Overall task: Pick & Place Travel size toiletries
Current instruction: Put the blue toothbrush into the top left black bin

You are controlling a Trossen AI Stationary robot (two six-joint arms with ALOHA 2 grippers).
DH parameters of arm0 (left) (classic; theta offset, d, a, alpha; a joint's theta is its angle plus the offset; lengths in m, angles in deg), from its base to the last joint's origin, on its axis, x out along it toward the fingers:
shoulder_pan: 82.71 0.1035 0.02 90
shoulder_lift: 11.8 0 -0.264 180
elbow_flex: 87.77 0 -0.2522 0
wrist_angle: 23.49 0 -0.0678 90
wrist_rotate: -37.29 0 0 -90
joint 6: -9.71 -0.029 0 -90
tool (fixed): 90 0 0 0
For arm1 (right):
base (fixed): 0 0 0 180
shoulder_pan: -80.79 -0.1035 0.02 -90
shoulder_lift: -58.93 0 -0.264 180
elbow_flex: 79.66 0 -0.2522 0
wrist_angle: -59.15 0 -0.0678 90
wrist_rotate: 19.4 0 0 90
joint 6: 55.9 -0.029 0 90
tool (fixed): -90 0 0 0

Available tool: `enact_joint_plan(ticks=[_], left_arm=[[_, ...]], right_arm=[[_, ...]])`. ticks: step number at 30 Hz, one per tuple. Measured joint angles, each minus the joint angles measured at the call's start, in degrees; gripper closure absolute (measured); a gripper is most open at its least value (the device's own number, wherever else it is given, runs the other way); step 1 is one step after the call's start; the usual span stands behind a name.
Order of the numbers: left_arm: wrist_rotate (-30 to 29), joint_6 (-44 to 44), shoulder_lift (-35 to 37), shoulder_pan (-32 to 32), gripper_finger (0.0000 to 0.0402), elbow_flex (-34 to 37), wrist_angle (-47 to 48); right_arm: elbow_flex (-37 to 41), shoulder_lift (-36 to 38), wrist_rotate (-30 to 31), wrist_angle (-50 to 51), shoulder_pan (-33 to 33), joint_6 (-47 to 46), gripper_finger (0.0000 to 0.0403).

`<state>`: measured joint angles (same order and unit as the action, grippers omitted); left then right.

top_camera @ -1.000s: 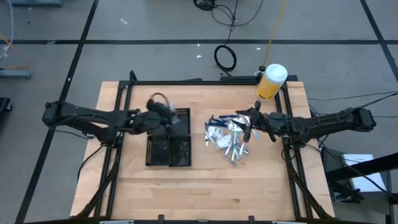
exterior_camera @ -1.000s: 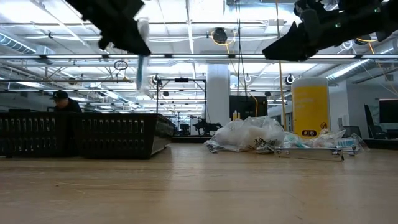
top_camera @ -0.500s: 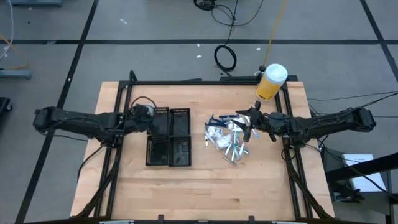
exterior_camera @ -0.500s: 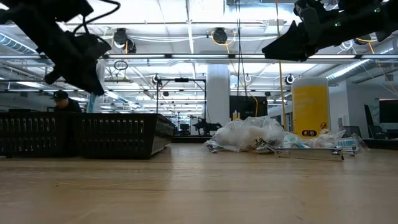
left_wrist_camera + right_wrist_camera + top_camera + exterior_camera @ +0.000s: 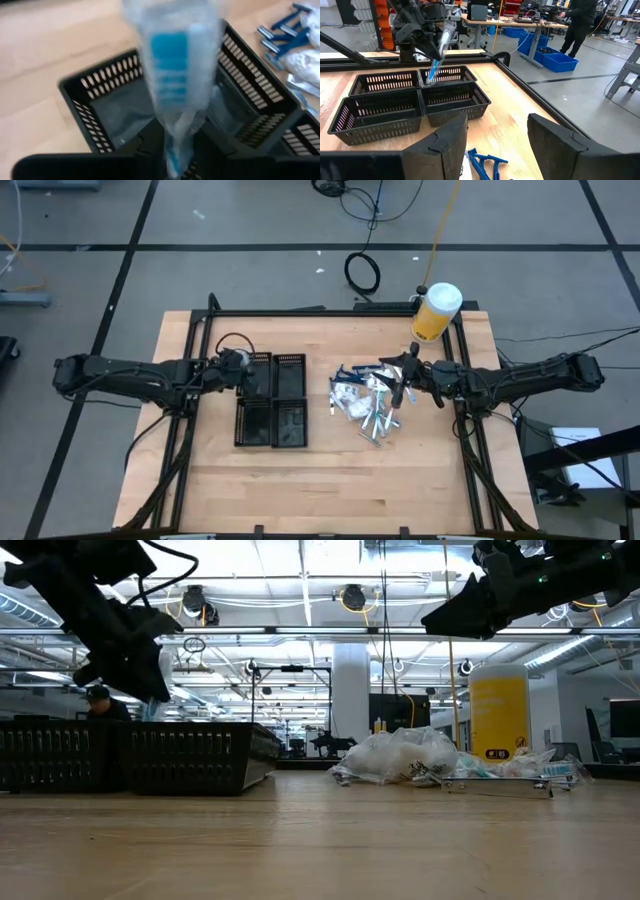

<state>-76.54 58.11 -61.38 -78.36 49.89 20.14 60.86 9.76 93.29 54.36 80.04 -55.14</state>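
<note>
Over the black tray's back-left compartment, the left hand pinches a clear-wrapped blue toothbrush by its lower end, so the item hangs above the basket, not yet inside. Looks light and stiff inside, but the film wrap is likely slick and crinkly, so grip the solid handle rather than loose film. Right hand hovers spread and empty above the remaining toiletries pile on the tabletop.

A lab: workbenches, blue bins, ceiling lights.
</note>
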Motion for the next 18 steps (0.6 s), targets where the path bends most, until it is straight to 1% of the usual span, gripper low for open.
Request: enact_joint_plan(ticks=[3,7,10,14,18], left_arm=[[2.3,0.2,0.0,0.5,0.0271,0.0,0.0],[2.4,-0.4,0.0,0.6,0.0218,0.0,0.0],[2.4,-2.8,0.0,0.6,0.0183,0.0,0.0],[2.5,-4.6,0.0,0.6,0.0153,0.0,0.0],[2.6,-5.5,0.0,0.6,0.0136,0.0,0.0]], right_arm=[[0.0,0.0,0.0,0.0,0.0,0.1,0.0207],[0.0,0.0,0.0,0.2,0.0,0.1,0.0207],[0.0,0.0,0.0,0.3,0.0,0.1,0.0209],[0.0,0.0,0.0,0.4,0.0,0.1,0.0207],[0.0,0.0,0.0,0.6,0.0,0.1,0.0207]])
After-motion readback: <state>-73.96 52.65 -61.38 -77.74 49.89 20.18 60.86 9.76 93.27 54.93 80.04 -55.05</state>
